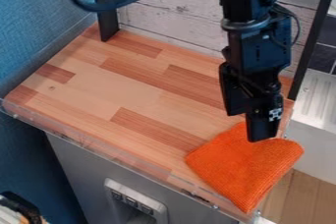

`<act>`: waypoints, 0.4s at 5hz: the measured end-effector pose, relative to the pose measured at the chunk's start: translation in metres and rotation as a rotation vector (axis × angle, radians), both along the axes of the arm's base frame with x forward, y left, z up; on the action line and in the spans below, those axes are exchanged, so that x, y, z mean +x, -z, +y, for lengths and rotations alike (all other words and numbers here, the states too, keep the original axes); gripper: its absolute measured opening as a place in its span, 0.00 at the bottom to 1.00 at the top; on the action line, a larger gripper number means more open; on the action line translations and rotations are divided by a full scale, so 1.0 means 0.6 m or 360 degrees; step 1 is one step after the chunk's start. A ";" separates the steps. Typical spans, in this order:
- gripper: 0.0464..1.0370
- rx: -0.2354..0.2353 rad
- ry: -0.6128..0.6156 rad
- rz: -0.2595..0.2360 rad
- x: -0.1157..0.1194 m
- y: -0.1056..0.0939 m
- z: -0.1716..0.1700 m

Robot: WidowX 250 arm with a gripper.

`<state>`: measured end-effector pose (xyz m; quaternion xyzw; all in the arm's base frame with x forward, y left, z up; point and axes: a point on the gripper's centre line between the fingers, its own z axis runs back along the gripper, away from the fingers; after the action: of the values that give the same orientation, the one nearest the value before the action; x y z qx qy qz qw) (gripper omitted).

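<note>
Above the far edge of the orange cloth (246,169), the open claw (249,126) would pinch fabric best by lowering gently, without scraping the table (134,88).

The arm (261,53) is showing black all over, its boxy segments forming a chunky, angular outline with small faceted housings. A rounded collar (244,25) is circling its middle, looking slightly greyer where light is catching it. A thin black cable (297,27) is bowing out beside the casing in a loose loop. The hand (253,124) is matching in black, blocky and squared, and is bearing a small black-and-white patterned marker (275,114).
</note>
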<state>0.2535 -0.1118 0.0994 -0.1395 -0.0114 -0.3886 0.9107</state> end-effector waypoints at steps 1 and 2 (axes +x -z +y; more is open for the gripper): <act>0.96 0.0070 0.0025 0.0171 0.005 0.005 0.003; 0.96 0.0195 0.0059 0.0299 0.005 0.001 0.005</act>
<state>0.2567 -0.1091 0.0987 -0.1195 0.1005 -0.3907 0.9072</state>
